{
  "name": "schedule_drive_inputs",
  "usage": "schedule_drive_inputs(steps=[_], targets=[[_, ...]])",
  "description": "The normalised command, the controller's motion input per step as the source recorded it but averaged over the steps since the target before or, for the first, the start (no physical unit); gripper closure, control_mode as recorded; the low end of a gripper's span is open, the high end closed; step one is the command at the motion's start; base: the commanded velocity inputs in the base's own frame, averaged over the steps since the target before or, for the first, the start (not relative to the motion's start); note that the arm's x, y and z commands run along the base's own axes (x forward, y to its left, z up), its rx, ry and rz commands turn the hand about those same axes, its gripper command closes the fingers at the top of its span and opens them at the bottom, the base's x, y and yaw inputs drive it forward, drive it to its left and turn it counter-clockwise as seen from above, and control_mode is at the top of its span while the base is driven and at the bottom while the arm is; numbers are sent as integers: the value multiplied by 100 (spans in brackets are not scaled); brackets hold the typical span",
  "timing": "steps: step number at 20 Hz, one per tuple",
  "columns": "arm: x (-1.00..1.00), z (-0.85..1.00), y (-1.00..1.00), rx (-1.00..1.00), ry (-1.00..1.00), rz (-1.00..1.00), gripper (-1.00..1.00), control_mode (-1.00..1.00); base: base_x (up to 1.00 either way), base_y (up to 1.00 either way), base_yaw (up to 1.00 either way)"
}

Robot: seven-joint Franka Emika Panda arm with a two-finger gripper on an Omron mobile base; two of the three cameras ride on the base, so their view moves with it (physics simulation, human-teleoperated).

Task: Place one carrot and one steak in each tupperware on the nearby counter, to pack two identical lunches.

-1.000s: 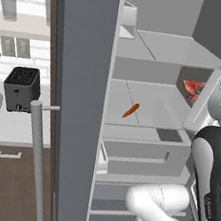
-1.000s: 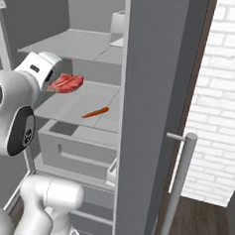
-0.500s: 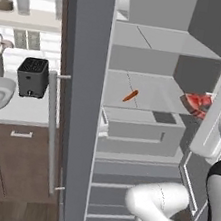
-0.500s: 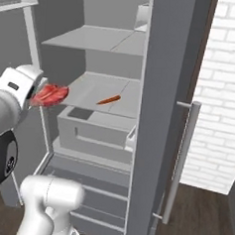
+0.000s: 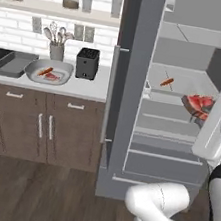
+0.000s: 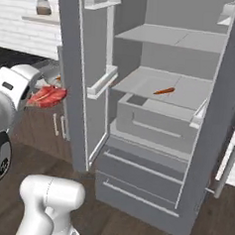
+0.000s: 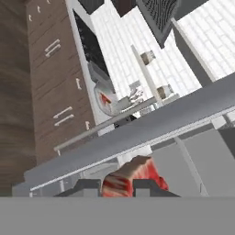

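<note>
Between end effector (image 7: 117, 187) fingers — steak (image 7: 133, 176)

steak (image 5: 199, 105): glossy red, pale marbling, wet look. fridge (image 5: 131, 85) shell and shelves: matt grey, smooth, plastic-like. cabinets (image 5: 39, 126): dark brown wood grain, white bar handles. counter (image 5: 81, 85): smooth pale matt. toaster (image 5: 87, 63): black matt. oval tupperware (image 5: 31, 71), at 9 o'clock from toaster: light grey, smooth.

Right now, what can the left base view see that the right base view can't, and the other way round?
Left base view alone: the toaster.

Right base view alone: the fridge door's inner rails.

Both: the oval tupperware already holding a carrot and a steak, the dark rectangular tupperware, the steak in the hand, and the carrot on the fridge shelf.
</note>
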Motion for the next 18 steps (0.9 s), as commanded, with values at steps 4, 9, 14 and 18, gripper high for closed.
schedule_drive_inputs(steps=[4,9,14,18], targets=[[0,0,0,0,0,0,100,100,-9,60,85],[0,0,0,0,0,0,100,100,2,41,88],[0,0,0,0,0,0,100,100,83,-4,72],[0,0,0,0,0,0,100,100,100,-38,39]])
